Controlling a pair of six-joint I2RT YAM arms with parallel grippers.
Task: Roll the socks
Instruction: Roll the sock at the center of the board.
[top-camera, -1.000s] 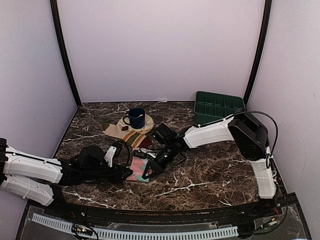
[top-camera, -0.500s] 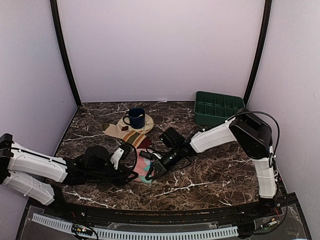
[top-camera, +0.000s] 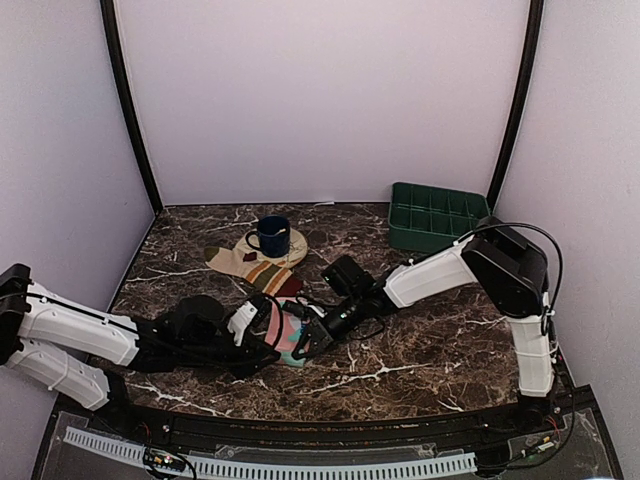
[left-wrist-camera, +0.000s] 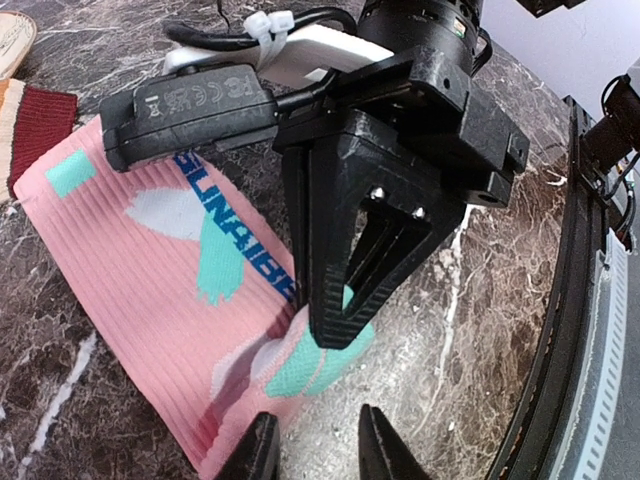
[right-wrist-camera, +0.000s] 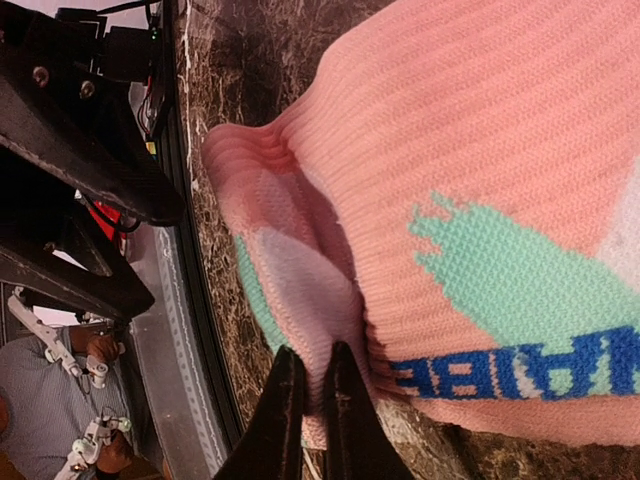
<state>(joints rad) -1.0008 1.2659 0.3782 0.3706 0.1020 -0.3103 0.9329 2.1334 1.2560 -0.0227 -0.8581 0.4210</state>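
Ribbed pink sock (left-wrist-camera: 140, 270), mint patches, fold clamped by right gripper (right-wrist-camera: 313, 352). Only in wrist views: blue lettering (left-wrist-camera: 235, 240); left gripper (left-wrist-camera: 315, 418) narrowly parted at 6 o'clock.

Top wide; wrists close, share pink sock (left-wrist-camera: 130, 290)

Count on table: socks, 2: one pink sock (top-camera: 283, 335), one striped sock (top-camera: 262, 270). Blue mug (top-camera: 270, 236), 1. Round coaster (top-camera: 293, 244), 1. Green tray (top-camera: 430, 212), 1. Robot arms, 2: left arm (top-camera: 80, 335), right arm (top-camera: 430, 275).
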